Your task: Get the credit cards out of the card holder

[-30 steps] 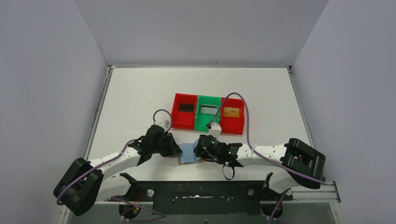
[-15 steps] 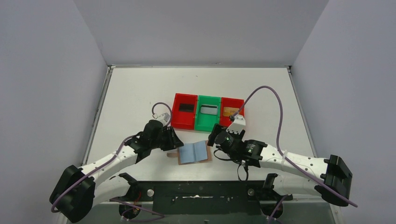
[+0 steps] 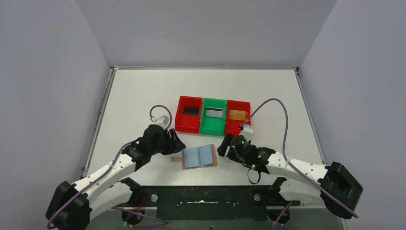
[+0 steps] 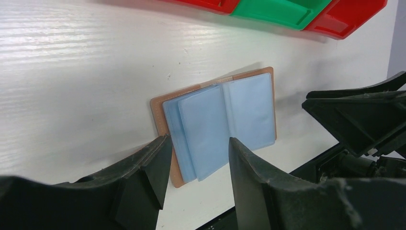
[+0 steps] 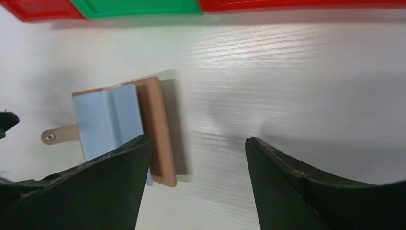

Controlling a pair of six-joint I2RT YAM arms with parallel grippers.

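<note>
The card holder (image 3: 199, 156) lies open and flat on the table, tan cover down, grey-blue pockets up, strap tab (image 3: 176, 159) at its left. It also shows in the left wrist view (image 4: 220, 120) and the right wrist view (image 5: 119, 120). No card shows in its pockets. A black card (image 3: 191, 110), a silver-grey card (image 3: 214, 112) and a gold card (image 3: 237, 114) each lie in a bin. My left gripper (image 3: 178, 145) (image 4: 196, 163) is open and empty just left of the holder. My right gripper (image 3: 221, 147) (image 5: 196, 163) is open and empty just right of it.
Three joined bins stand behind the holder: a red one (image 3: 182, 120), a green one (image 3: 213, 127) and a red one (image 3: 238, 127). The black base rail (image 3: 201, 196) runs along the table's near edge. White table stretches to the far wall.
Both grippers were on the holder a second ago and have drawn away to either side. The right one swung up toward the right red bin, then came back down. The holder lies fully uncovered.
</note>
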